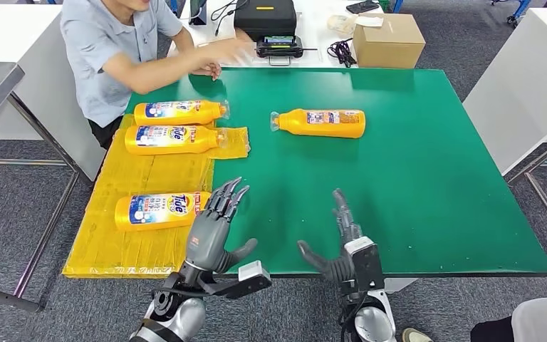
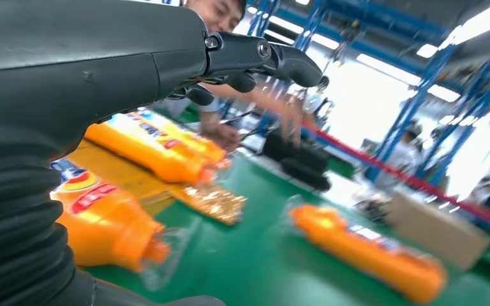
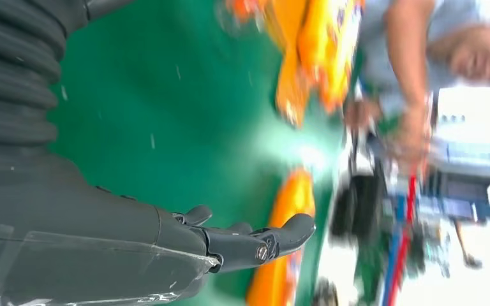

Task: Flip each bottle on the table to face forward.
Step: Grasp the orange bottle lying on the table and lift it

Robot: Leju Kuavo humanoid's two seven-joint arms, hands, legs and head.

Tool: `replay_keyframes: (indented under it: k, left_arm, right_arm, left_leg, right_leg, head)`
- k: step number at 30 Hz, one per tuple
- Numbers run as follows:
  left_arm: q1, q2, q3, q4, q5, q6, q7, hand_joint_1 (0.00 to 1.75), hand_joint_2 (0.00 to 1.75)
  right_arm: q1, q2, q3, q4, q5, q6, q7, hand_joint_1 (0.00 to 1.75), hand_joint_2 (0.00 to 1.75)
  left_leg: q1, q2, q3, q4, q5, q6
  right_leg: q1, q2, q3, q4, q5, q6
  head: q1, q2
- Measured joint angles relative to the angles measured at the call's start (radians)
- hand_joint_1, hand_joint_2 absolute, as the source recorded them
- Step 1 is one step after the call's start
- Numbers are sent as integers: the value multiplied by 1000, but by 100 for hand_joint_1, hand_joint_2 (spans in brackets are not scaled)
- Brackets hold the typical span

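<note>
Several orange detergent bottles lie on their sides. One bottle (image 1: 320, 122) (image 2: 370, 252) (image 3: 279, 255) rests alone on the green table top, cap to the left. Two bottles (image 1: 178, 112) (image 1: 171, 139) (image 2: 159, 148) lie side by side at the table's far left, and a nearer bottle (image 1: 160, 210) (image 2: 105, 223) lies on the yellow sheet with its Tide label up. My left hand (image 1: 214, 228) (image 2: 102, 70) hovers open just right of that nearer bottle's cap. Over the table's near edge my right hand (image 1: 342, 239) (image 3: 166, 236) is open, holding nothing.
A person in a grey shirt (image 1: 107, 50) sits at the far left corner, a hand (image 1: 210, 60) stretched over the table. A cardboard box (image 1: 388, 39) and a black case (image 1: 265, 16) stand behind the green table (image 1: 434, 178). The yellow sheet (image 1: 121, 242) covers the left side.
</note>
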Motion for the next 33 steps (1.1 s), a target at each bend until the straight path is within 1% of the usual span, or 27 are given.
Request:
replay_keyframes:
  k: [2, 4, 5, 6, 7, 14, 16, 18, 22, 24, 28, 30, 33]
  left_arm:
    - [21, -13, -3, -38, 48, 0, -41, 0, 175]
    - [30, -24, -17, -63, 143, 0, -67, 0, 175]
    - [31, -26, -29, -71, 196, 0, -72, 0, 175]
    - [31, -27, -40, -79, 238, 0, -74, 0, 175]
    - [31, -27, -50, -85, 265, 0, -76, 0, 175]
    - [34, -27, -84, -107, 300, 0, -87, 0, 175]
    - [35, -27, -88, -109, 323, 0, -95, 0, 175]
    - [38, -27, -92, -111, 386, -5, -108, 0, 175]
    - [48, -25, -110, -118, 618, -71, -126, 0, 175]
    - [51, -20, -127, -118, 680, -93, -134, 0, 175]
    - [54, -11, -161, -118, 707, -93, -141, 0, 175]
    - [54, -9, -171, -118, 711, -93, -141, 0, 175]
    - [54, -7, -179, -118, 714, -93, -141, 0, 175]
  right_arm:
    - [4, 2, 0, -27, 144, -161, -22, 0, 175]
    - [5, -1, 0, -49, 321, -331, -32, 0, 175]
    - [5, -4, 0, -56, 381, -387, -29, 0, 175]
    - [5, -7, 0, -61, 417, -422, -24, 0, 175]
    - [5, -11, -1, -64, 431, -437, -20, 0, 175]
    - [6, -28, -1, -66, 446, -455, -15, 0, 175]
    - [6, -33, -1, -66, 490, -469, 3, 0, 175]
    - [6, -46, -2, -65, 573, -488, 49, 0, 175]
    - [5, -100, -25, -49, 779, -517, 170, 0, 175]
    - [4, -134, -41, -30, 862, -513, 216, 0, 175]
    - [-12, -199, -60, 22, 961, -482, 270, 0, 175]
    - [-20, -220, -63, 41, 973, -478, 277, 0, 175]
    - [-29, -238, -68, 61, 977, -476, 279, 0, 175]
  left_leg:
    - [0, 0, 0, 0, 0, 0]
    - [0, 0, 0, 0, 0, 0]
    - [0, 0, 0, 0, 0, 0]
    - [0, 0, 1, 0, 0, 0]
    - [0, 0, 1, 0, 0, 0]
    - [0, 0, 1, 0, 0, 0]
    - [0, 0, 1, 0, 0, 0]
    - [0, 0, 0, 0, 0, 0]
    - [-1, 0, 0, 0, 0, 0]
    - [-1, 0, 0, 0, 0, 0]
    - [-2, 0, 0, 0, 0, 0]
    - [-1, 0, 0, 0, 0, 0]
    - [-1, 0, 0, 0, 0, 0]
  right_leg:
    - [0, 0, 0, 0, 0, 0]
    - [0, 0, 0, 0, 0, 0]
    - [0, 0, 0, 0, 0, 0]
    - [0, 0, 0, 0, 0, 0]
    - [0, 0, 1, 0, 0, 0]
    - [0, 0, 0, 0, 0, 0]
    - [0, 0, 0, 0, 0, 0]
    - [0, 0, 0, 0, 0, 0]
    - [0, 0, 0, 0, 0, 0]
    - [-1, 0, 1, 0, 0, 0]
    - [-1, 0, 0, 0, 0, 0]
    - [-1, 0, 0, 0, 0, 1]
    - [-1, 0, 0, 0, 0, 0]
  head:
    - [0, 0]
    - [0, 0]
    - [0, 0]
    - [0, 0]
    - [0, 0]
    - [0, 0]
    - [0, 0]
    - [0, 0]
    - [0, 0]
    - [0, 0]
    - [0, 0]
    - [0, 0]
    - [0, 0]
